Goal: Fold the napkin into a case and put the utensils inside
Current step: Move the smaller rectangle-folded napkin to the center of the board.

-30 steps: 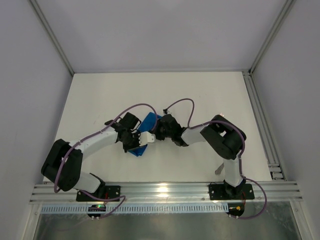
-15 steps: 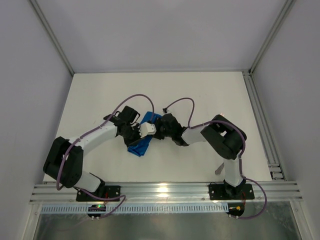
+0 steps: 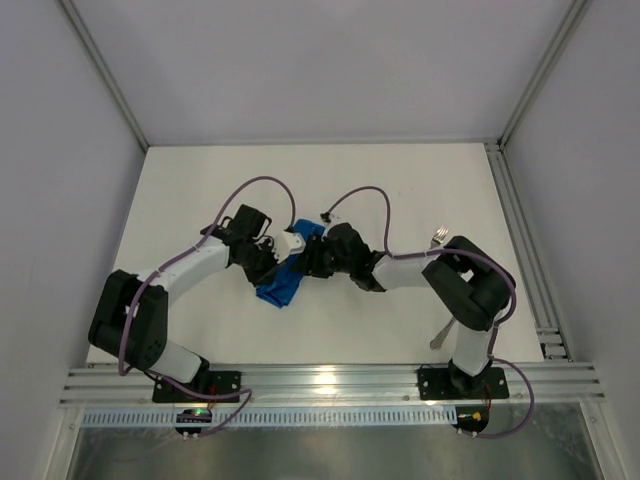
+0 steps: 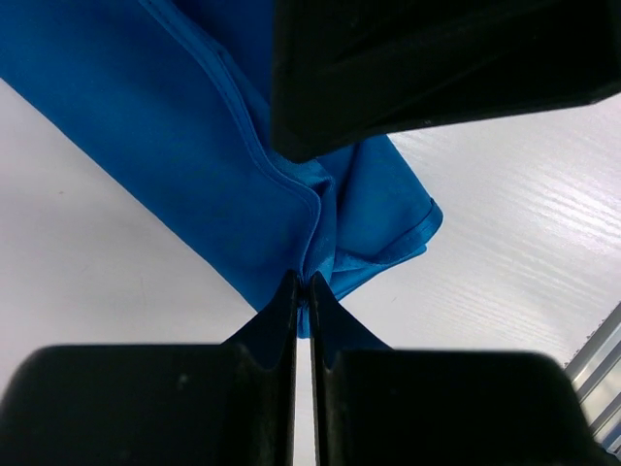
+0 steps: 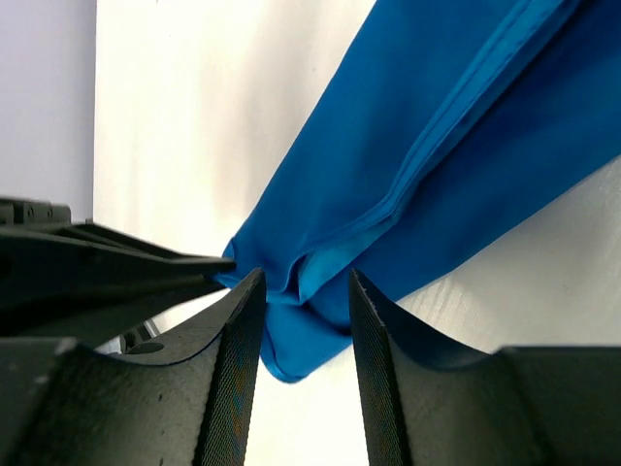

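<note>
The bright blue napkin lies folded into a long strip in the middle of the table, between the two grippers. My left gripper is shut on a bunched edge of the napkin. My right gripper stands open over the same end of the napkin, the cloth between its fingers but not pinched. A fork shows beside the right arm's elbow. A second silver utensil pokes out near that arm's base.
The right gripper's black body hangs close above the cloth in the left wrist view. The left gripper sits right beside the right fingers. Aluminium rails run along the table's right and near edges.
My right gripper has opened and let go of the napkin. The left gripper, still shut on the cloth, has moved a little farther from the bases. The right elbow swung right, uncovering the fork.
</note>
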